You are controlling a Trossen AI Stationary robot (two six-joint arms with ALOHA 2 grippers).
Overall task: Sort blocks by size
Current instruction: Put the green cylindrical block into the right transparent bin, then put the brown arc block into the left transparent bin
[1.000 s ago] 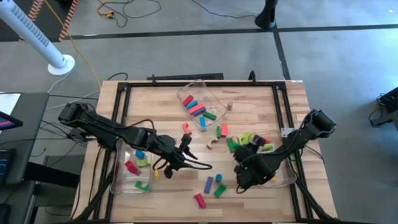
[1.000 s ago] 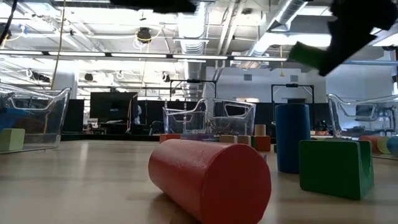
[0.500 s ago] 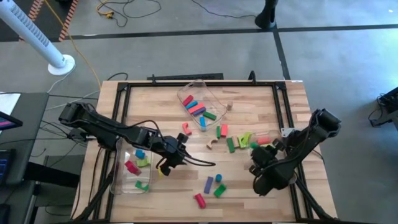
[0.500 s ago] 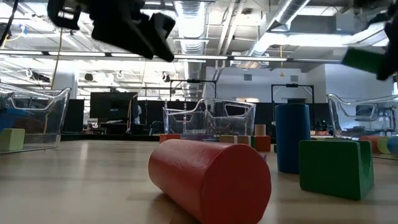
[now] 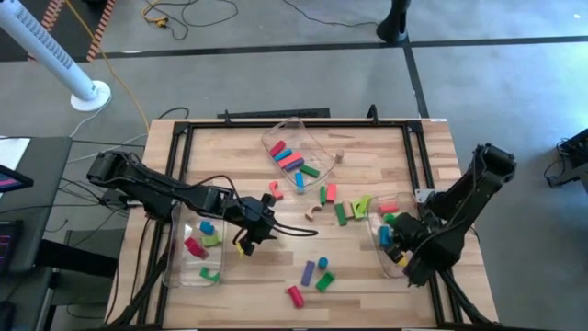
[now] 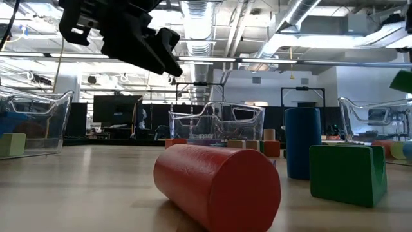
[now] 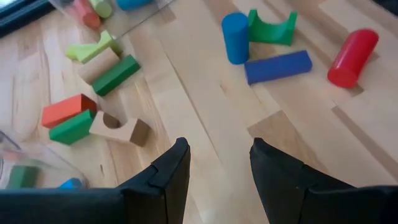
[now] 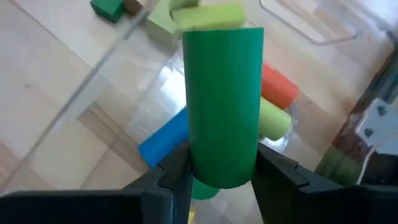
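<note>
One green cylinder between end-effector fingers

In the low view the red cylinder hides the table behind it, and a green block is cut off by the right edge. In the right wrist view the green cylinder hides part of the blue block and lime block beneath.

Left gripper hangs with fingers parted and bare; right gripper fingers clamped.
</note>
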